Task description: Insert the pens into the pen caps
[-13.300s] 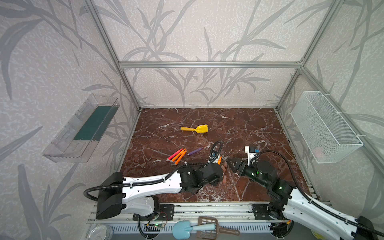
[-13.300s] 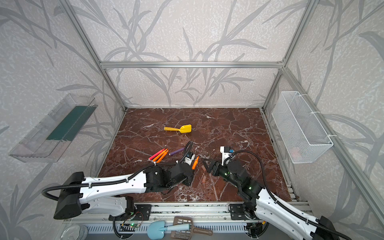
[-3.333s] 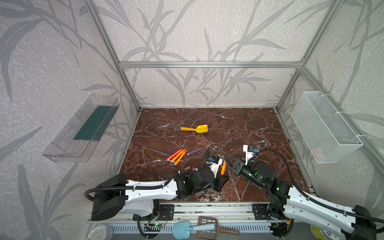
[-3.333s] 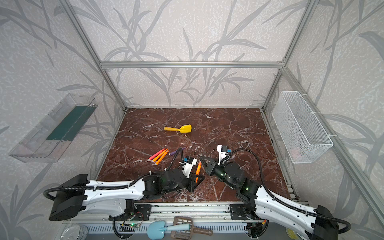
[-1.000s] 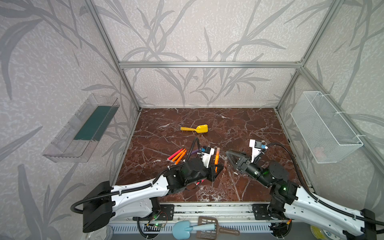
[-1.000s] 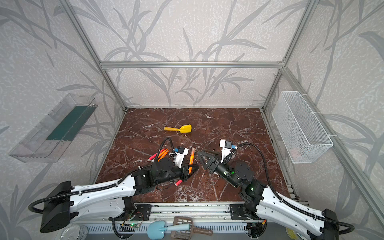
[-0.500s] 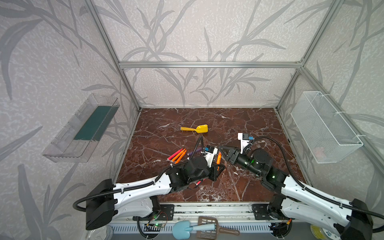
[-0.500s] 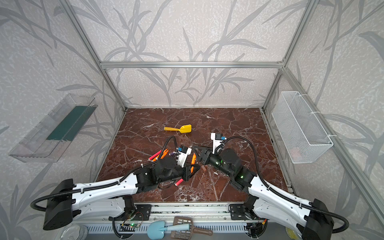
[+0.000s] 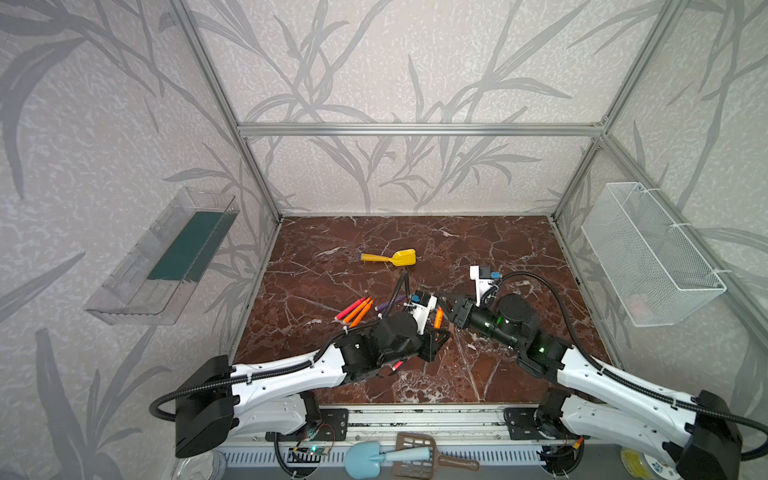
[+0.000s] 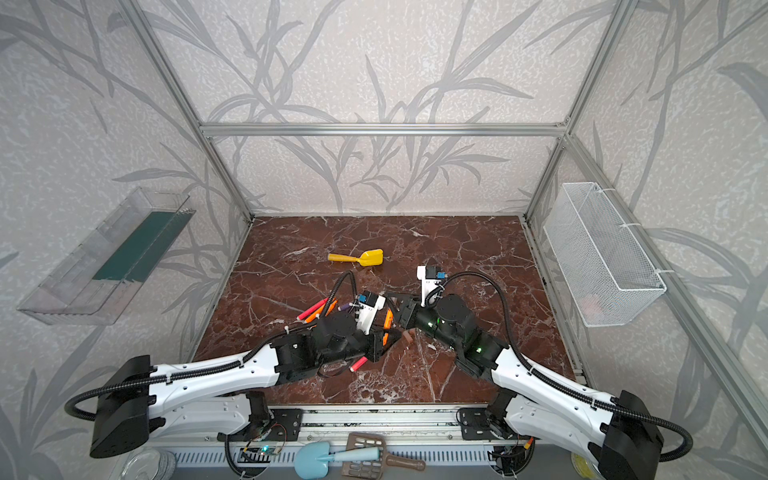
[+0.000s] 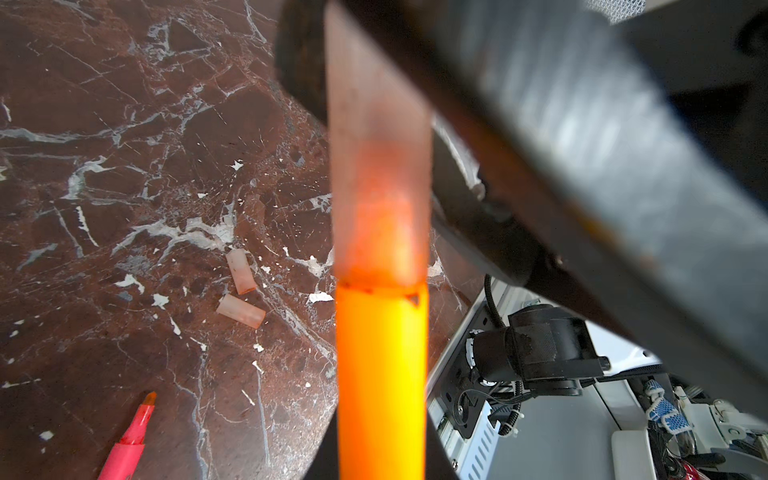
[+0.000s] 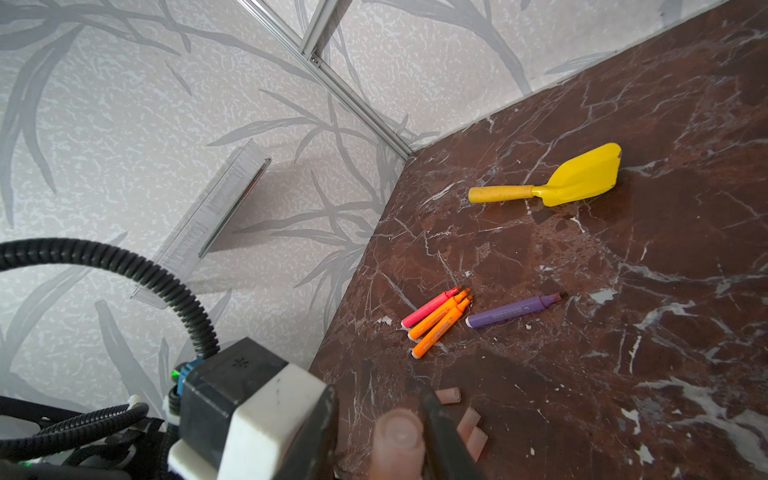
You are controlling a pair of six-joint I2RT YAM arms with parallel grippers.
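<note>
item: orange pen (image 11: 380,374), upright above the counter (image 9: 519,249), clenched in left end effector (image 9: 434,334). pen cap (image 11: 378,166) sits over its tip. right end effector (image 12: 376,411) straddles the cap; whether it pinches, cannot tell. step, judged: seating this cap. next calls for a straight push along the pen. loose caps (image 11: 240,272) and uncapped pens (image 12: 436,318) wait on the counter.

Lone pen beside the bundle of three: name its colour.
Purple. The lone pen shows best in the right wrist view.
</note>
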